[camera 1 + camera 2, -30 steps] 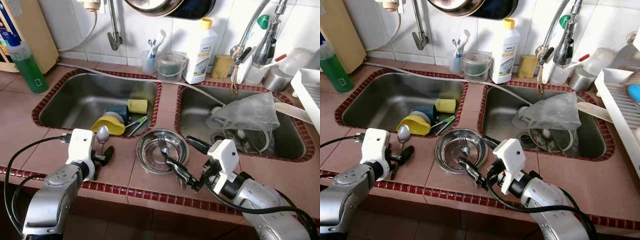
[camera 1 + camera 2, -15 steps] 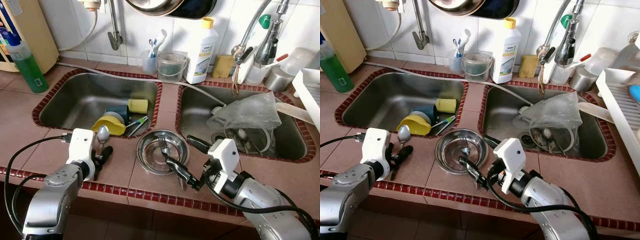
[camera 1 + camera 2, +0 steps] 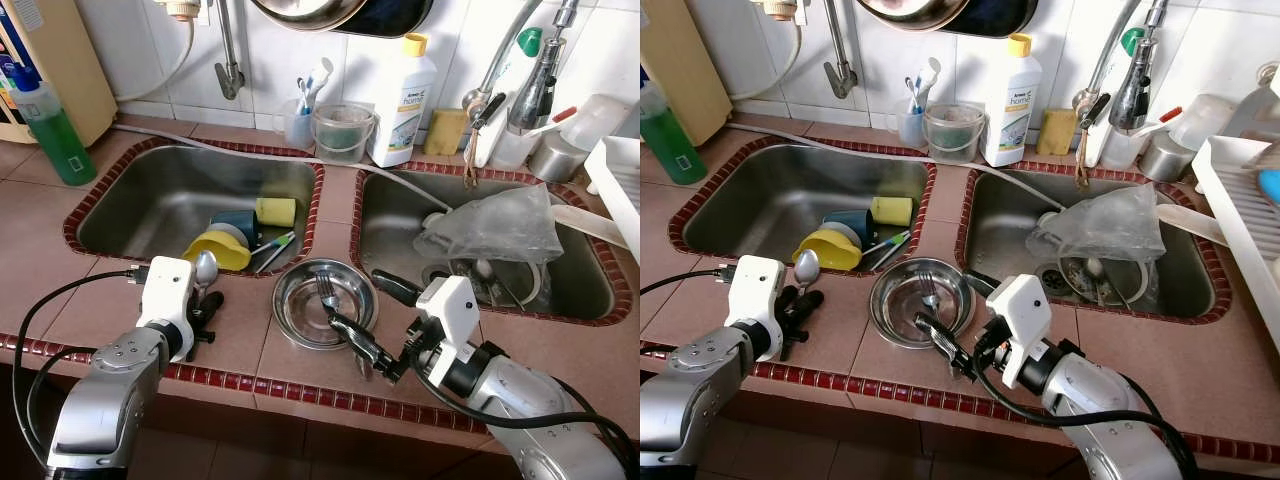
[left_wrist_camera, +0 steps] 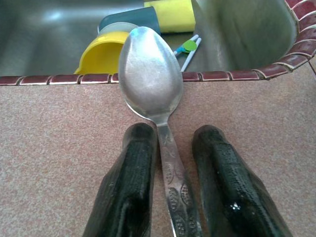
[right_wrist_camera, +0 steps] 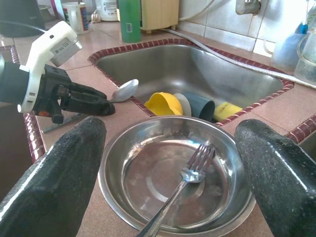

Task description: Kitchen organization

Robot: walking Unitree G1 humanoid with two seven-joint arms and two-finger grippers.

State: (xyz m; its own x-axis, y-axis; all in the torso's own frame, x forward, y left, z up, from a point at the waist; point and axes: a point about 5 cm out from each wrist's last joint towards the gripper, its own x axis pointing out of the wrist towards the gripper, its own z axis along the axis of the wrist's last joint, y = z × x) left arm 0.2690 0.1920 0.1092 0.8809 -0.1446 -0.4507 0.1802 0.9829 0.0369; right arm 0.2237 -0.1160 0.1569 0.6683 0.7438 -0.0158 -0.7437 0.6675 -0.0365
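The left claw [image 4: 168,182] lies low on the speckled reddish-brown tiled bench [image 3: 40,260], its two ribbed black fingers [image 4: 126,187] parted a little to either side of the embossed handle of a polished steel spoon [image 4: 150,79]. They bracket the handle, seemingly set to close on it; whether they already press it I cannot tell. The spoon's smooth bowl points toward the left stainless sink [image 3: 150,200], where a yellow plastic cup [image 3: 218,250], a grey-blue cup [image 3: 235,225] and a second yellow cup lie.

Between the two sinks a round, shiny steel bowl [image 3: 295,320] rests on the bench with a steel fork [image 5: 185,185] leaning inside. The right claw [image 3: 360,320] hovers at the bowl's near rim, wide open and holding nothing, one finger to each side, probably lined up to take the bowl or fork.
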